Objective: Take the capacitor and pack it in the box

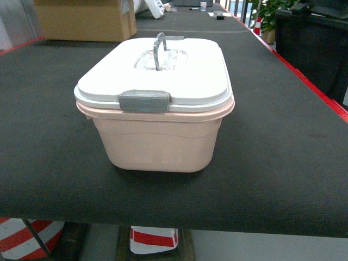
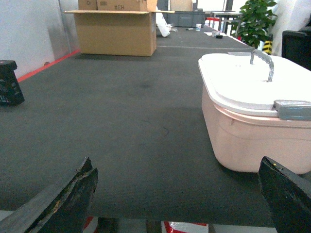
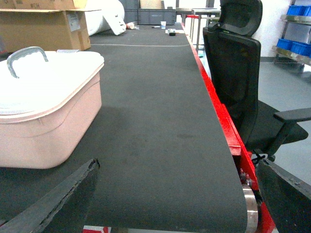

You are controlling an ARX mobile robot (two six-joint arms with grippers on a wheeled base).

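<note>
Capacitor is nowhere I can see right now, not on the desk in the head view and not in either wrist view, so it's either inside the box or somewhere out of frame. Can't tell which.

Box sits in the middle of the desk, near my edge. White lid is on, the grey latch facing me looks snapped down, and the handle stands up from the lid's middle.

Both my arms hang low off the front edge of the desk. Left pincer is released, fingers spread wide, nothing between them, with the box off to its right. Right pincer is the same, spread and empty, with the box to its left. Neither touches anything.

My read: if the part is still out, the lid has to come off first. I'd bring one pincer in on that front latch, flip it up without shoving the tub, and steady the box with the other, since a light plastic tub will probably slide on this mat. There's likely a matching latch on the far side, only its top edge showing past the lid, so I'd check before yanking the handle.
</note>
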